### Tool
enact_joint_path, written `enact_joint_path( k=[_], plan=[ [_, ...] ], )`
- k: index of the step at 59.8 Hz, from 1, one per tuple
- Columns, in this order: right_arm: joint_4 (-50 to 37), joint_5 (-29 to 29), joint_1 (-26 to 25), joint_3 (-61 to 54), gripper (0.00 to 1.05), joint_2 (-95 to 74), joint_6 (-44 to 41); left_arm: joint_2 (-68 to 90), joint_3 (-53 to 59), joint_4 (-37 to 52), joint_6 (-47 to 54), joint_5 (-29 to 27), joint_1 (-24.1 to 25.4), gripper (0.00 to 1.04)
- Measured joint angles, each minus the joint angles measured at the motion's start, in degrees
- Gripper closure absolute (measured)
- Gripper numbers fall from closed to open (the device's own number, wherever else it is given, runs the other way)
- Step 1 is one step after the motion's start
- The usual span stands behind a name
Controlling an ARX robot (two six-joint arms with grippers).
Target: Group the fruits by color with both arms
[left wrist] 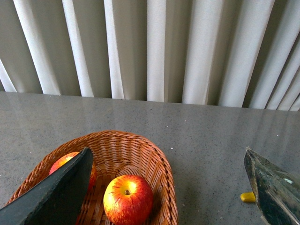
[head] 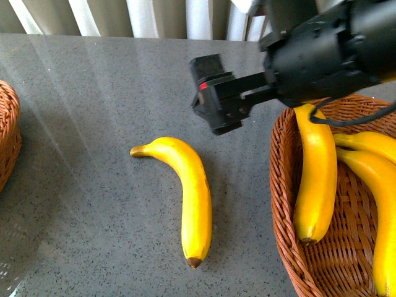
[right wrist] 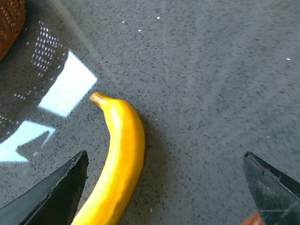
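A yellow banana lies alone on the grey table; the right wrist view shows it under and between my open jaws. My right gripper is open and empty, hovering above the banana. Three bananas lie in the right wicker basket. My left gripper is open and empty above the left basket, which holds two red apples; one is partly hidden by a finger. A banana tip shows past the other finger.
The left basket's rim shows at the left edge of the front view. White curtains hang behind the table. The grey tabletop carries bright window reflections.
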State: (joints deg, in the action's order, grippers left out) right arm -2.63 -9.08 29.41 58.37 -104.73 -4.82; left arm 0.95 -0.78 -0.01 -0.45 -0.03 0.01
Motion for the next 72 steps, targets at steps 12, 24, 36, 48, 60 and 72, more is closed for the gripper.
enact_joint_path(
  k=[12,24,36,48,60,72],
  plan=[
    [2.86,2.12,1.9,6.86,0.09,-8.59,-2.62,0.0,0.0,0.0,-0.02,0.0,0.0,0.09],
    [3.98,2.71,3.93,10.71,0.09,-14.34,-2.95,0.0,0.0,0.0,-0.02,0.0,0.0,0.09],
    [4.74,2.99,6.05,12.59,0.09,-16.7,-2.99,0.0,0.0,0.0,-0.02,0.02,0.0,0.09],
    [5.77,3.56,7.06,14.34,0.09,-18.91,-2.97,0.0,0.0,0.0,0.0,0.0,0.0,0.09],
    [6.47,3.56,7.08,15.47,0.09,-21.0,-2.34,0.0,0.0,0.0,0.0,0.0,0.0,0.09],
    [6.62,3.63,7.1,16.15,0.27,-21.27,-1.77,0.0,0.0,0.0,-0.02,0.0,0.0,0.09]
  ],
)
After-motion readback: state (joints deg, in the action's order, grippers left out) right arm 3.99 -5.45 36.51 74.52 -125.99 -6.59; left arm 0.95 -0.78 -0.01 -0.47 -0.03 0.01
